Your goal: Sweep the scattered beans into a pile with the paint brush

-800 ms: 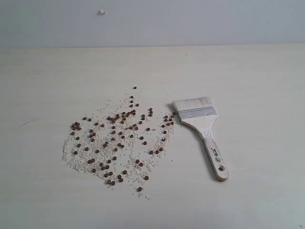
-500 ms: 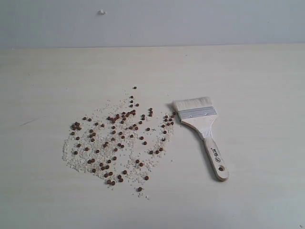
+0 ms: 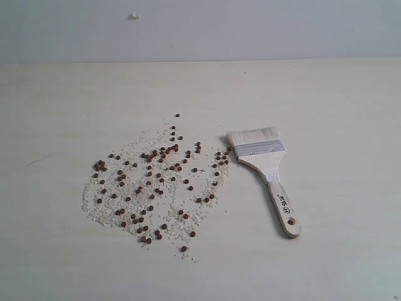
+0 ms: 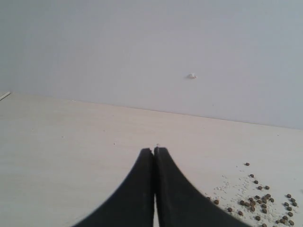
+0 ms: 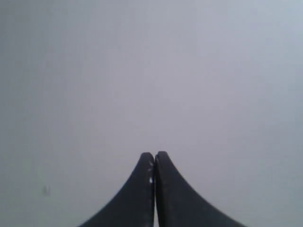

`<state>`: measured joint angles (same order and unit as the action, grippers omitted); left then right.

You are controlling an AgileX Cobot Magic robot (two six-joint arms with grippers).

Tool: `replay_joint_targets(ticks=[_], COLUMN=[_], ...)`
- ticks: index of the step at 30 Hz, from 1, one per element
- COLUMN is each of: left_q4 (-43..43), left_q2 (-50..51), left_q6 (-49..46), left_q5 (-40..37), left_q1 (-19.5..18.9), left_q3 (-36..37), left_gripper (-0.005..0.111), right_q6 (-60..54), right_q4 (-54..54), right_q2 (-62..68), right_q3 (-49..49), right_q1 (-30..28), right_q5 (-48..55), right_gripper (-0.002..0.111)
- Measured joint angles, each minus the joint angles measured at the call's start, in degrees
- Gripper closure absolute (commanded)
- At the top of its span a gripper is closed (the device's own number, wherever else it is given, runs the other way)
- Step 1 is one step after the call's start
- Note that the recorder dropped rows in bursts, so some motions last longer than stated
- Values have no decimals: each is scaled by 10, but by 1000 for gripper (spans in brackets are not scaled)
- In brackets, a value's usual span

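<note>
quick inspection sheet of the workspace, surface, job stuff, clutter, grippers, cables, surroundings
surface: pale wood-look table, one faint dark mark near its left side
job's things: beans spread loosely, no pile formed yet; paint brush lies flat just right of them, bristles toward the wall, handle toward the near edge, not held
clutter: off-white grains mixed through and around the beans
grippers: left gripper shut, holding nothing; right gripper shut, holding nothing; neither shows in the exterior view
cables: nothing seen
surroundings: plain grey wall with a small white blob
</note>
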<state>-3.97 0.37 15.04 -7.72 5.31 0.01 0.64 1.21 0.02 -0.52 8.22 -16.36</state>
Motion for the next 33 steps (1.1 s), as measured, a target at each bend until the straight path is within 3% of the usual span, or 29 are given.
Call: replay_joint_targets(ticks=[6, 11, 16, 20, 24, 26, 29, 33], left_q4=[0, 0, 0, 0, 0, 0, 0, 0], left_q2=[0, 0, 0, 0, 0, 0, 0, 0], left_q6=[0, 0, 0, 0, 0, 0, 0, 0], left_q5=[0, 0, 0, 0, 0, 0, 0, 0], left_q1=[0, 0, 0, 0, 0, 0, 0, 0], left_q3=[0, 0, 0, 0, 0, 0, 0, 0], left_gripper=[107, 107, 107, 107, 107, 107, 107, 107], right_q6=[119, 155, -3, -64, -23, 16, 44, 50], right_q4=[6, 55, 155, 166, 59, -16, -40, -19], right_q2=[-1, 20, 182, 375, 623, 710, 786, 859], right_q3=[0, -70, -248, -421, -611, -644, -638, -592], right_q1=[0, 0, 0, 0, 0, 0, 2, 54], right_q5=[-197, -157, 39, 282, 631, 754, 820, 785], right_gripper=[108, 108, 108, 108, 108, 108, 108, 108])
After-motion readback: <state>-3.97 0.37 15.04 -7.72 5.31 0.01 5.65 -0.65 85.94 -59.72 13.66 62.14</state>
